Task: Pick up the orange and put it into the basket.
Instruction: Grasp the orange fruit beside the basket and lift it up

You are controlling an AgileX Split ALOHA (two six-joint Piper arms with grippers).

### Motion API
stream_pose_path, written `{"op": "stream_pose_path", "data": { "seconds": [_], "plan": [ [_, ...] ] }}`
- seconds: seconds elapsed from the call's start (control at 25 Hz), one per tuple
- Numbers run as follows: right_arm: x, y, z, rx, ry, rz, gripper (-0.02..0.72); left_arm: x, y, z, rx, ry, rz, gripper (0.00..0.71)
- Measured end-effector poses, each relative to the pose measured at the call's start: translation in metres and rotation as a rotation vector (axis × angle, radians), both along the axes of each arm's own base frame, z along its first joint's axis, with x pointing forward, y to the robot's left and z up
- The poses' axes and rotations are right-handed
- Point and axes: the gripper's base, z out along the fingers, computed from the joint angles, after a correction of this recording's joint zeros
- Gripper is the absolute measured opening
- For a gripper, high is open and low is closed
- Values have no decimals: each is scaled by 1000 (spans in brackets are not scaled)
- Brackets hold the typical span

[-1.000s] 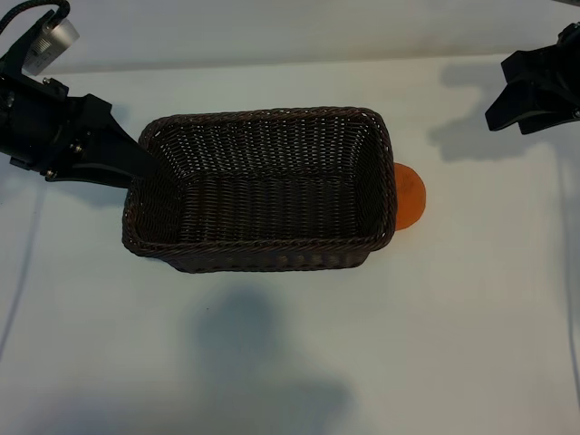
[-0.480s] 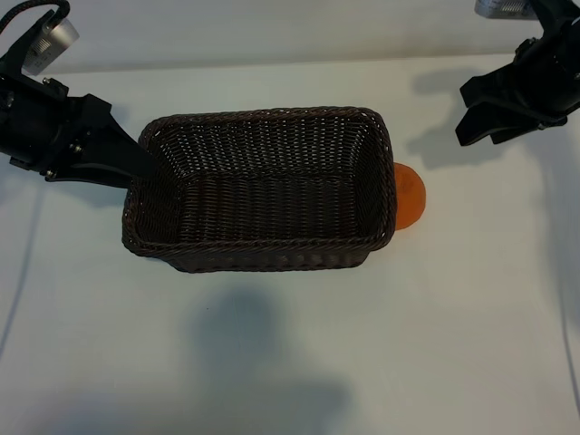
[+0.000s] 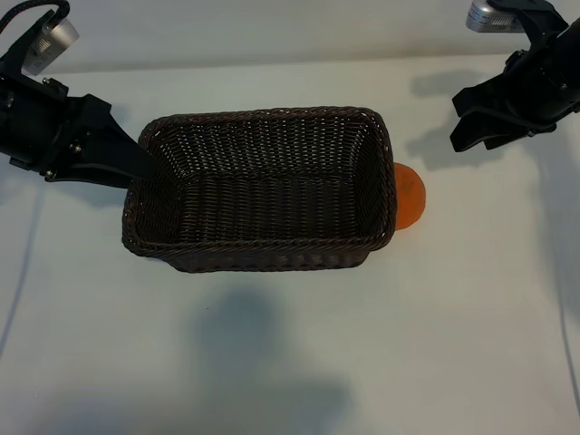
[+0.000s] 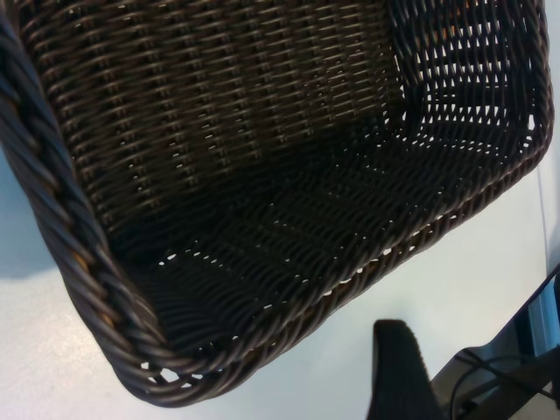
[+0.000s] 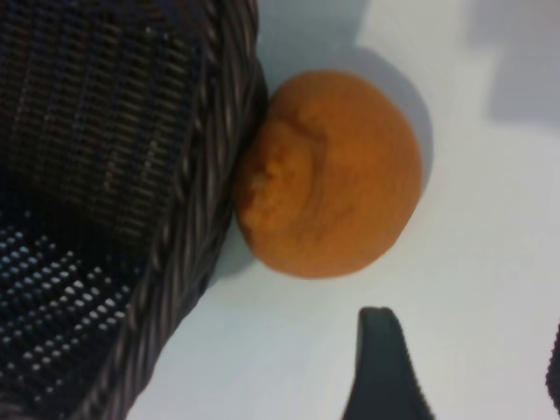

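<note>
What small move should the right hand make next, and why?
Probably lower the open right hand toward the orange: it hangs apart from the fruit, which lies on the table against the basket wall, outside it.

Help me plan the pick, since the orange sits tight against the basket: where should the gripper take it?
Grip the orange across its round middle from above, fingers spanning along the basket wall, since the wicker probably blocks that side.
</note>
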Motion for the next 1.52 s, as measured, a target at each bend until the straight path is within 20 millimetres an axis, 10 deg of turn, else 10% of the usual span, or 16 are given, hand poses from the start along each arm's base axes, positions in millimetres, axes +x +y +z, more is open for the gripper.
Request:
{"op": "stream_pose_path", "data": {
  "seconds": [0.56, 1.52],
  "plan": [
    [4, 40, -13, -9, -46, 182, 444, 0, 0, 0, 0, 1, 1, 456],
    [11, 48, -40, -77, -81, 173, 444, 0, 0, 0, 0, 1, 1, 456]
  ]
}}
